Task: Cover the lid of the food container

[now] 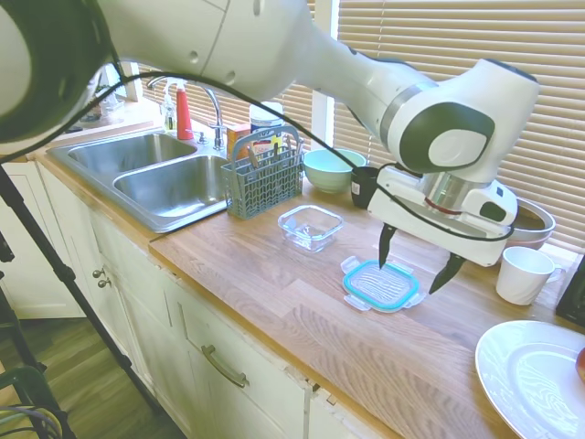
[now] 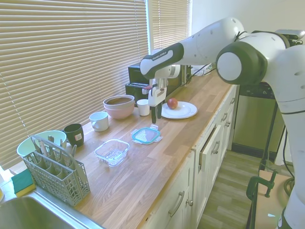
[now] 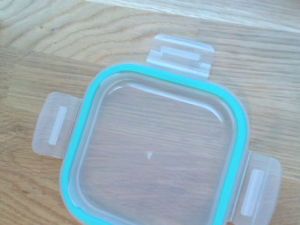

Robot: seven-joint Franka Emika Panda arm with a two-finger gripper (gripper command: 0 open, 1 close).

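Lid [image 1: 381, 284] lies flat on the counter [image 1: 274, 302] just beside the container [image 1: 311, 226], not yet grasped. Tool [image 1: 420, 259] hovers above it, fingers spread. Grasping, lifting and seating the lid all remain.

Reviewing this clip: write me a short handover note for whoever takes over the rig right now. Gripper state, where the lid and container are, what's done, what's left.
Gripper: open, empty, hovering just above the lid, fingers pointing down on either side of it.
Lid: lying flat on the wooden counter, teal seal facing up, not yet grasped. The wrist view shows it directly below the camera.
Food container: open and empty on the counter, beside the lid on the sink side, apart from it, near the grey cutlery basket.
Done: approach over the lid.
Left: lower, grip the lid, carry it over the container, set it on top.
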